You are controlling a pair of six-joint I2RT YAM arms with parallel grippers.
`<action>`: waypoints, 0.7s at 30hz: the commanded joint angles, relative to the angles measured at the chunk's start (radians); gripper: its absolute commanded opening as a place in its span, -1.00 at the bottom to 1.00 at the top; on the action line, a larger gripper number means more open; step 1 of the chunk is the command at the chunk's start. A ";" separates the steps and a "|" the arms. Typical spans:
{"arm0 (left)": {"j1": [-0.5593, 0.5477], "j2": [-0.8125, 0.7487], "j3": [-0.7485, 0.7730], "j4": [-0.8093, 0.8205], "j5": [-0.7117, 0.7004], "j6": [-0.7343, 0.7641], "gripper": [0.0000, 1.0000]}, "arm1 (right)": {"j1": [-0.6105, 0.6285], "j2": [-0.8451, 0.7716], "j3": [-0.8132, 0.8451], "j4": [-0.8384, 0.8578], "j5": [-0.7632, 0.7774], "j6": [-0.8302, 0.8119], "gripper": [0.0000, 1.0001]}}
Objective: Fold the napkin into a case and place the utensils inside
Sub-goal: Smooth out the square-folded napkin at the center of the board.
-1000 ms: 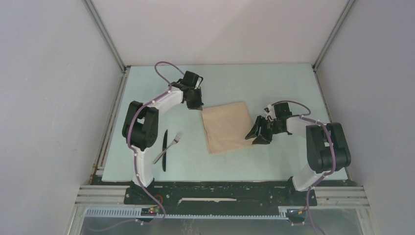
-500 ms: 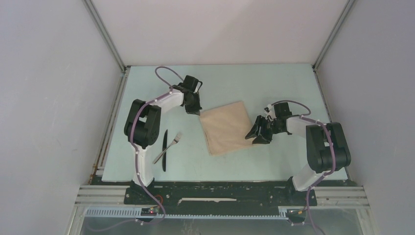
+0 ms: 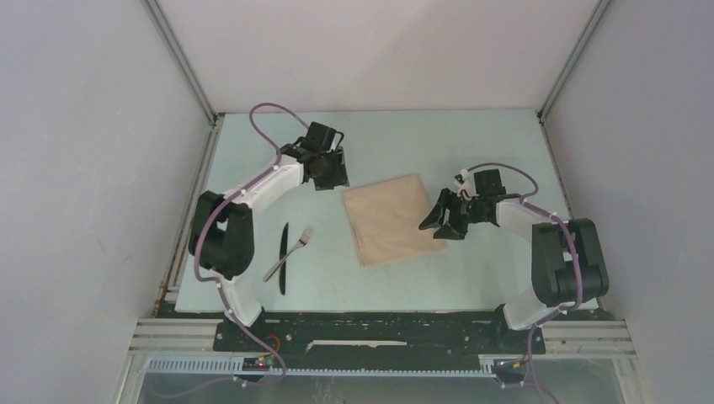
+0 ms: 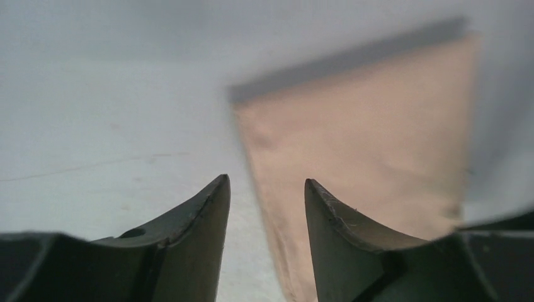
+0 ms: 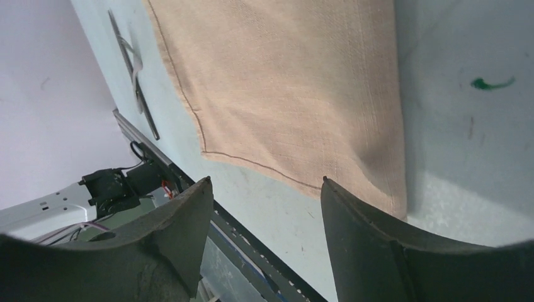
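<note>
The beige napkin (image 3: 389, 219) lies flat mid-table as a broad rectangle; no narrow case shows. My left gripper (image 3: 335, 179) hovers open just off its far left corner. In the left wrist view the napkin (image 4: 359, 138) has its left edge running under the gap of the left gripper (image 4: 267, 182), nothing held. My right gripper (image 3: 438, 228) is open at the cloth's right edge. The right wrist view shows the right gripper (image 5: 264, 182) empty above the napkin (image 5: 283, 82). The utensils, a black knife (image 3: 284, 257) and a silver fork (image 3: 292, 251), lie crossed at left, knife (image 5: 133, 75) also in the right wrist view.
Pale enclosure walls (image 3: 101, 168) stand close on the left, right and far sides. A black base rail (image 3: 370, 328) runs along the near table edge. A small green mark (image 5: 494, 82) is on the table right of the cloth.
My left gripper has opened, let go of the napkin's far left corner and drawn back a little. My right gripper has opened slightly wider. The napkin lies flat.
</note>
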 commanded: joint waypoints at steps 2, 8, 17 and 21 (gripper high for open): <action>-0.030 -0.018 -0.142 0.219 0.265 -0.124 0.00 | -0.006 0.064 0.012 0.075 -0.059 0.012 0.43; 0.012 0.113 -0.119 0.259 0.190 -0.134 -0.02 | -0.019 0.085 -0.027 0.012 0.106 -0.043 0.44; 0.035 0.056 -0.097 0.253 0.272 -0.155 0.15 | 0.086 0.077 0.163 0.263 -0.005 0.165 0.71; 0.035 0.027 -0.085 0.304 0.350 -0.208 0.19 | 0.131 0.265 0.293 0.484 -0.068 0.315 0.99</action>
